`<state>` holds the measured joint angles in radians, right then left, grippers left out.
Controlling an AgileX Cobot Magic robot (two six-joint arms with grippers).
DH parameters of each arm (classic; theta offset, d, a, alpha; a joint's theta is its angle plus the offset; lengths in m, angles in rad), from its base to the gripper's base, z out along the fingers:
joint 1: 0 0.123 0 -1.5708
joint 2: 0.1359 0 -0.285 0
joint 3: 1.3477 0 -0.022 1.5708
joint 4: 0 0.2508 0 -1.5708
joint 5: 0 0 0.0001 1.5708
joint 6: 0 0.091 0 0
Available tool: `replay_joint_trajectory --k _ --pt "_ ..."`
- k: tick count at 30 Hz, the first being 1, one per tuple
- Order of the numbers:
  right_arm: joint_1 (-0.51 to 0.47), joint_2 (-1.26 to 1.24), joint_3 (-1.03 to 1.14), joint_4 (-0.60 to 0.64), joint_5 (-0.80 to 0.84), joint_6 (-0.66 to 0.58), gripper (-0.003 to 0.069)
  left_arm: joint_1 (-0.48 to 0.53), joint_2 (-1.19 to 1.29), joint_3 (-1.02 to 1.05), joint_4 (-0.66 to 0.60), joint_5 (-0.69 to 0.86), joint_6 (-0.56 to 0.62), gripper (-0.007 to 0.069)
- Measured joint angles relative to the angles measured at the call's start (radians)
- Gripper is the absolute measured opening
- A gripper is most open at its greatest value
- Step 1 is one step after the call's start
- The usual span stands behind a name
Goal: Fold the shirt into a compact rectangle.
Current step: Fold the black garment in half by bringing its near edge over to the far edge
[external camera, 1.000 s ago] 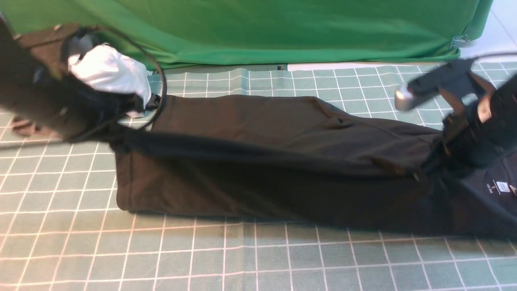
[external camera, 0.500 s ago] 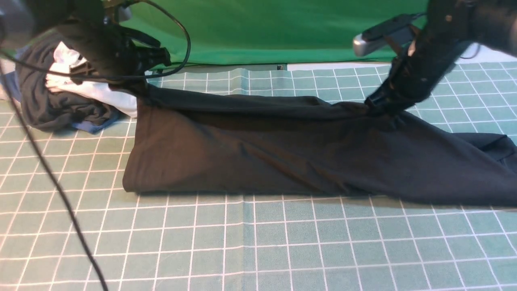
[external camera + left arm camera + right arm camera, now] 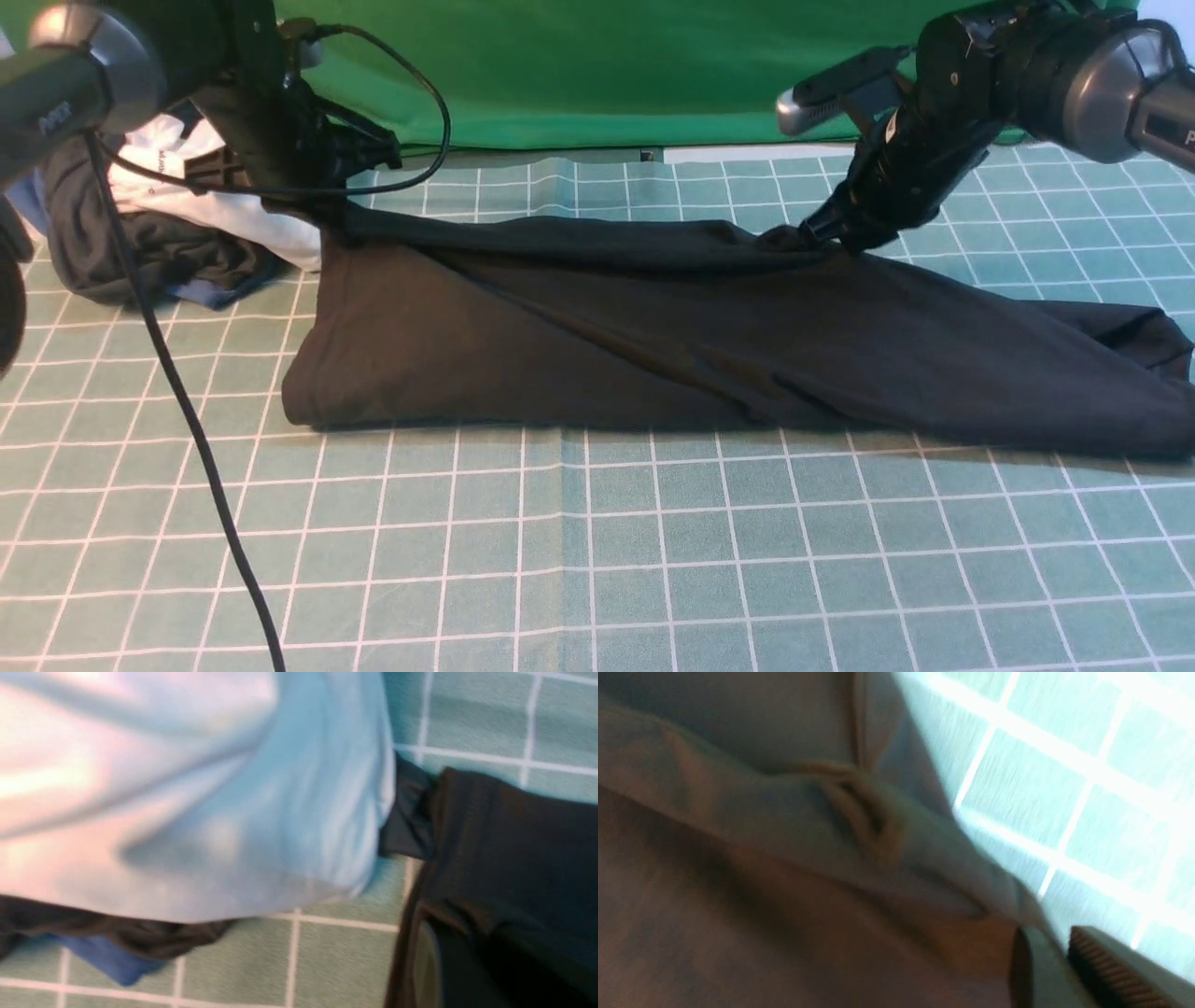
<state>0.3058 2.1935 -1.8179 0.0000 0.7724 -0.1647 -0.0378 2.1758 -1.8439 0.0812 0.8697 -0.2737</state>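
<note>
The black shirt (image 3: 653, 345) lies as a long band across the gridded mat (image 3: 597, 560), plain side up; its print and neck label are hidden. My left gripper (image 3: 329, 217) is opening at the shirt's far left corner, beside the white shirt. My right gripper (image 3: 822, 233) is opening at the far edge right of centre, where the cloth rises to a small peak. A taut ridge of fabric runs between the two grippers. In the left wrist view a pale finger (image 3: 426, 956) sits against dark cloth (image 3: 514, 858). The right wrist view shows the shirt's edge (image 3: 784, 835) running between ribbed fingers (image 3: 1106, 970).
A white shirt (image 3: 233, 201) and a dark grey garment with blue cloth (image 3: 140, 252) are piled at the far left, touching the black shirt's corner. A black cable (image 3: 187, 420) hangs over the mat's left side. A green backdrop (image 3: 607, 65) closes off the far edge.
Both grippers have carried the shirt's near edge up and over to the far side, folding it lengthwise. In the last half second they dropped slightly and the right one shifted left.
</note>
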Motion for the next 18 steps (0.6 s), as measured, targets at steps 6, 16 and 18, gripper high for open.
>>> replay_joint_trajectory --k 6,16,18 --pt "-0.003 -0.007 -0.023 0.000 0.053 0.001 0.0315 0.002 -0.010 -0.008 0.068 0.017 -0.009 0.0251" --pt "-0.007 -0.155 -0.112 0.000 0.283 0.000 0.0110 -0.034 -0.081 -0.073 -0.242 0.189 0.227 0.0102" --pt "-0.007 -0.184 -0.115 0.000 0.313 -0.001 0.0037 -0.087 -0.074 -0.073 -0.299 0.206 0.280 0.0040"
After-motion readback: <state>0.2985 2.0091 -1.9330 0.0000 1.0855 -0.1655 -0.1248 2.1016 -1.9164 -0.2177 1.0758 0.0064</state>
